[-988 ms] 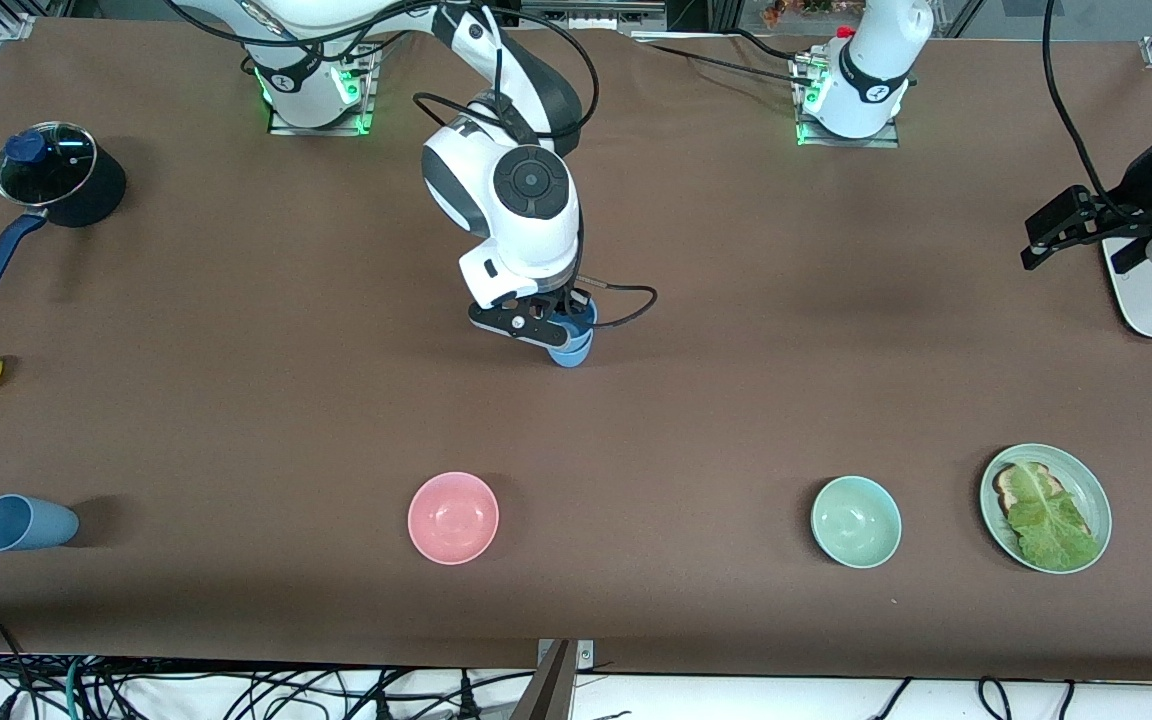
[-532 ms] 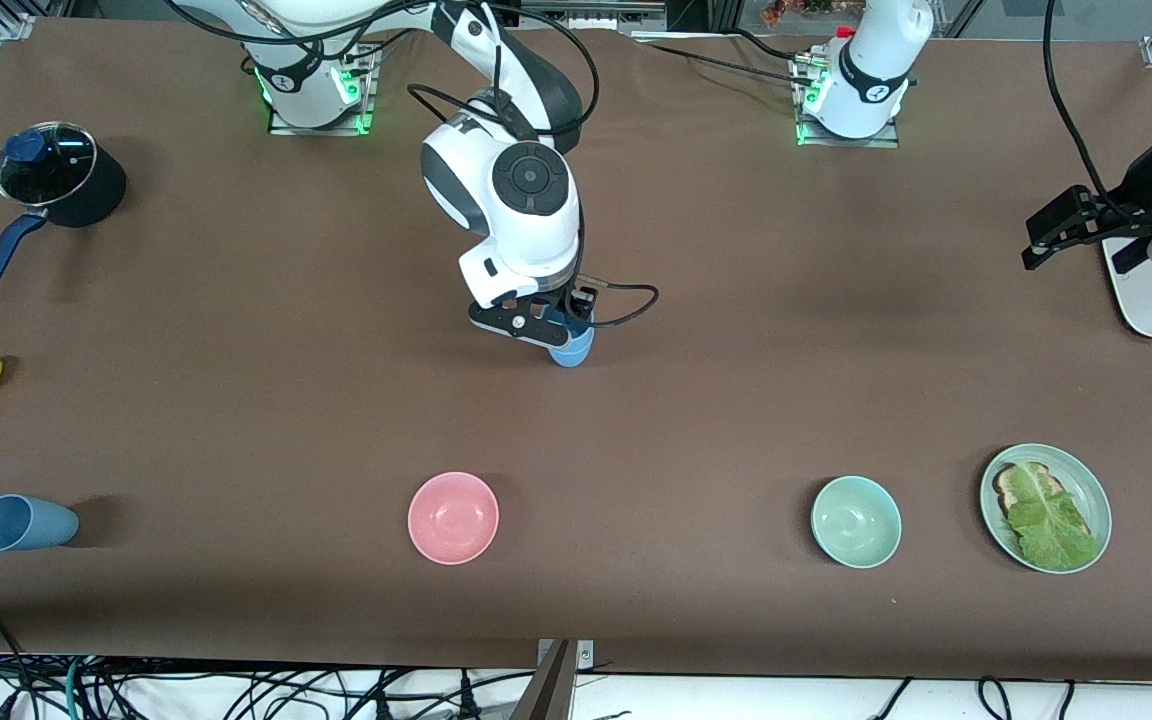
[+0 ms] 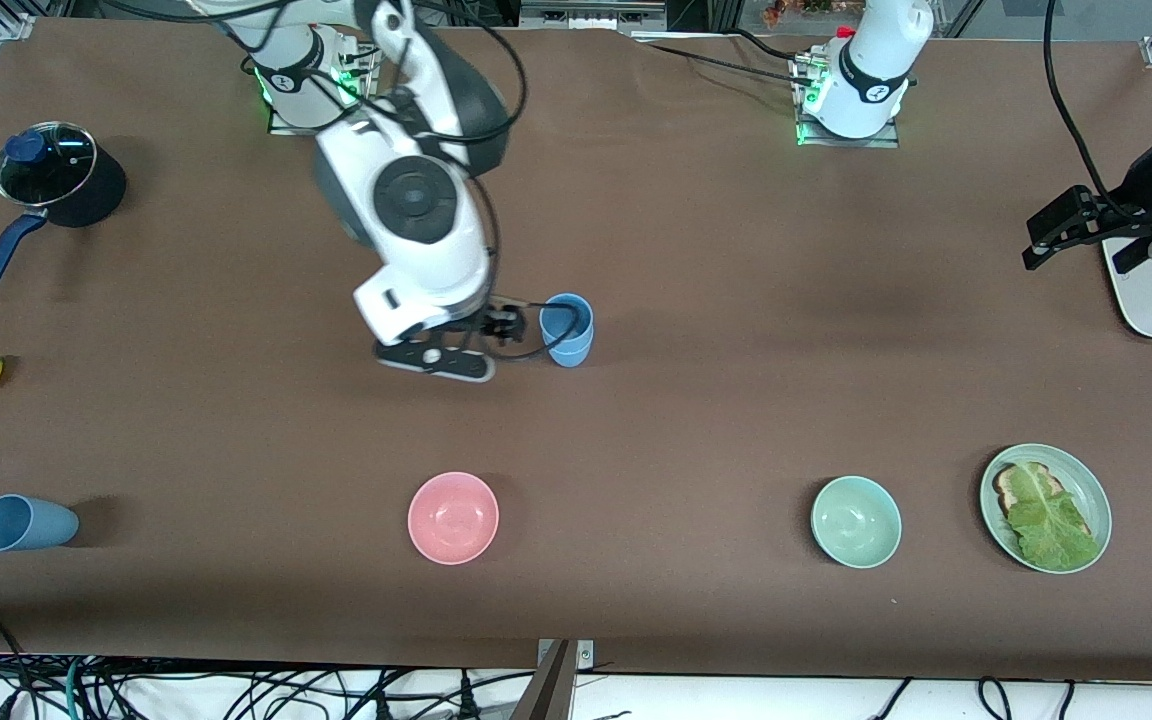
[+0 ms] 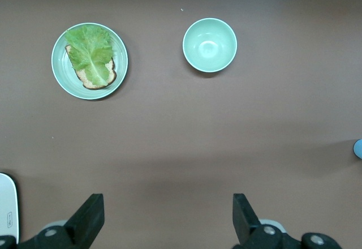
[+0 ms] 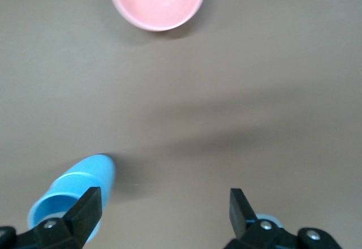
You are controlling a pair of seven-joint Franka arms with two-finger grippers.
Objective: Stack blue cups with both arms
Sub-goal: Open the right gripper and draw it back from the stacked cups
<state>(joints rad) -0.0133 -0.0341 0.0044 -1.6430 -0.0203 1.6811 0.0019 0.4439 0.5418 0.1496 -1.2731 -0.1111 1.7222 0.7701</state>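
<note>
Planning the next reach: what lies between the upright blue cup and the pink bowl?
Only bare table between upright blue cup and pink bowl, front view.

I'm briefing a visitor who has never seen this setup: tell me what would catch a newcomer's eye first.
The big white right arm with its open black right gripper hangs mid-table beside an upright light-blue plastic cup, holding nothing. A second light-blue plastic cup lying on its side sits toward the right arm's end, nearer the front camera. The left gripper waits open above the brown table.
</note>
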